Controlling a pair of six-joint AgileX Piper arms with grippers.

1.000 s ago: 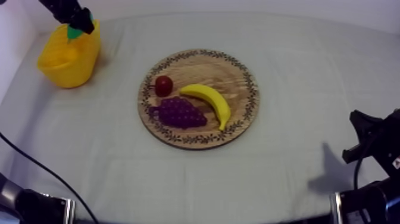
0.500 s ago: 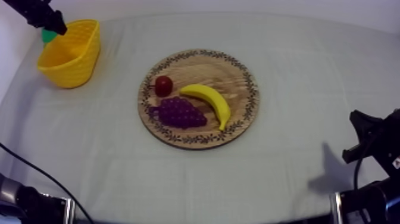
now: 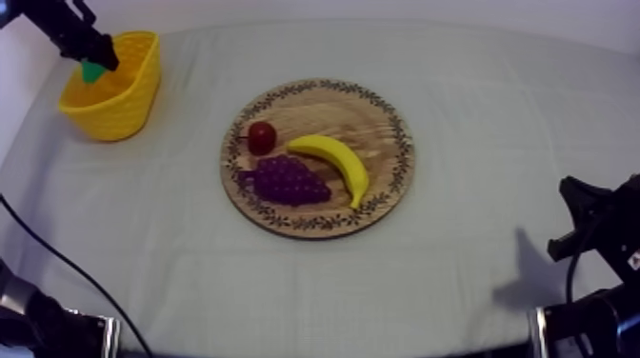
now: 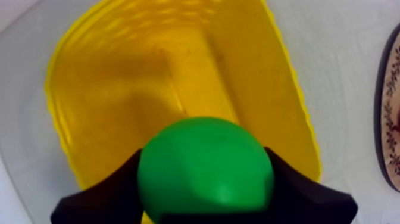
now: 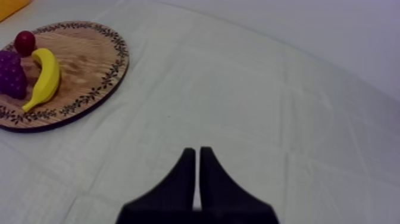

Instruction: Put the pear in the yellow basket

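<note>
Soft even light, faint shadows

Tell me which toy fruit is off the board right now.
The green pear: the left gripper holds it over the yellow basket. The banana, grapes and small red fruit lie on the wooden board.

Green pear (image 4: 205,156) in L claw (image 4: 205,193), over yellow basket (image 4: 113,101)

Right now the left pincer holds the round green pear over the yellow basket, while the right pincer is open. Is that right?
No: the right wrist view shows the right pincer shut on nothing. The left pincer holds the round green pear over the yellow basket.
</note>
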